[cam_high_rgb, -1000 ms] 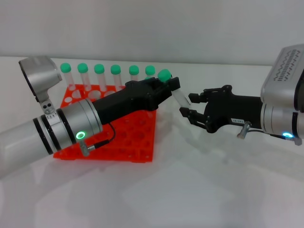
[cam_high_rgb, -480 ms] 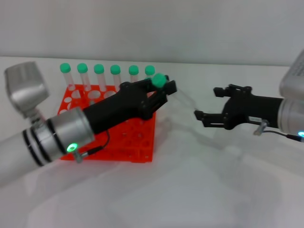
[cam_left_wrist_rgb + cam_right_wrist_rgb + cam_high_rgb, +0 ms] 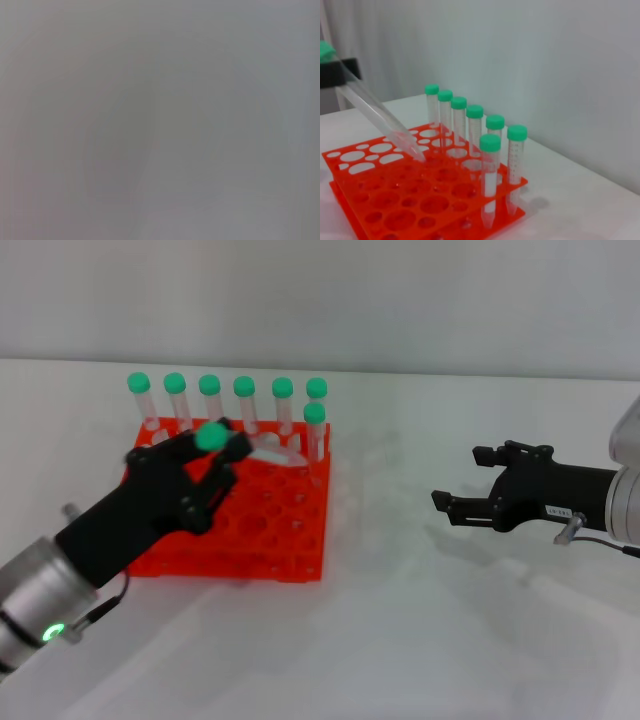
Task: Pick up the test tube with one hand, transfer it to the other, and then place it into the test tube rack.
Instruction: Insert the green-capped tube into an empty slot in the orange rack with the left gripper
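Observation:
My left gripper (image 3: pixel 218 452) is shut on the test tube (image 3: pixel 268 452) just below its green cap (image 3: pixel 210 437). It holds the tube tilted over the back part of the orange-red rack (image 3: pixel 270 540), tip pointing right. In the right wrist view the tilted tube (image 3: pixel 375 115) has its tip just above the rack's top tier (image 3: pixel 380 200). My right gripper (image 3: pixel 458 477) is open and empty, well to the right of the rack above the table. The left wrist view shows only blank grey.
Several green-capped tubes (image 3: pixel 245 405) stand in the rack's back row, and one more (image 3: pixel 314 425) stands at its right edge in front of them; they also show in the right wrist view (image 3: pixel 490 165). A white wall runs behind the white table (image 3: pixel 400 640).
My left gripper has swung back to the left with the tube, from the gap between the grippers to over the rack. My right gripper has drawn away to the right, open.

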You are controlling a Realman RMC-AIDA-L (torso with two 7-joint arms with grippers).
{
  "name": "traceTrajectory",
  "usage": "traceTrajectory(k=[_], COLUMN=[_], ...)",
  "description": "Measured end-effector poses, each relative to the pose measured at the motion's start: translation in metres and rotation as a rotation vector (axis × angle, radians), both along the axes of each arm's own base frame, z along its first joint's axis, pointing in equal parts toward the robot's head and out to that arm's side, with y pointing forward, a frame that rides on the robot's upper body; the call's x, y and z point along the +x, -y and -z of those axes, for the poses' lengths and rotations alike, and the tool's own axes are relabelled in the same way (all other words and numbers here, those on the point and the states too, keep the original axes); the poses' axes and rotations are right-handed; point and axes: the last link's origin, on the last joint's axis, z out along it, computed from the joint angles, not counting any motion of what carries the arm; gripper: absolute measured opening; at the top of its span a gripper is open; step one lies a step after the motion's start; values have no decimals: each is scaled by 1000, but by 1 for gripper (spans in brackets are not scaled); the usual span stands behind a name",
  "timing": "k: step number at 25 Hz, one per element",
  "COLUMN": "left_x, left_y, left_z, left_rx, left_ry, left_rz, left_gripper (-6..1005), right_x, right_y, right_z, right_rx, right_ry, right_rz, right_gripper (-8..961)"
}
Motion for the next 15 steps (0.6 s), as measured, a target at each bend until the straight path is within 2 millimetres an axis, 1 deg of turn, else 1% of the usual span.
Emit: traceTrajectory(k=[3,6,12,15], left_x=[-11,-15,-24,-28], left_y=[8,11,8,3], left_z=[-4,-6,-10,-13], left_rx=[47,68,95,96], left_ry=[-2,-5,5,29], left_rz=[-36,-51,-119,-168], left_gripper=[216,216,216,215], right_x=[2,3,1,3], right_y=[0,0,-1,-1], right_z=[1,1,3,3], right_rx=[-2,-5,-8,-9], right_ry=[1,-1,-8,-8], right_rz=[7,13,21,29], right_gripper=[854,854,854,854])
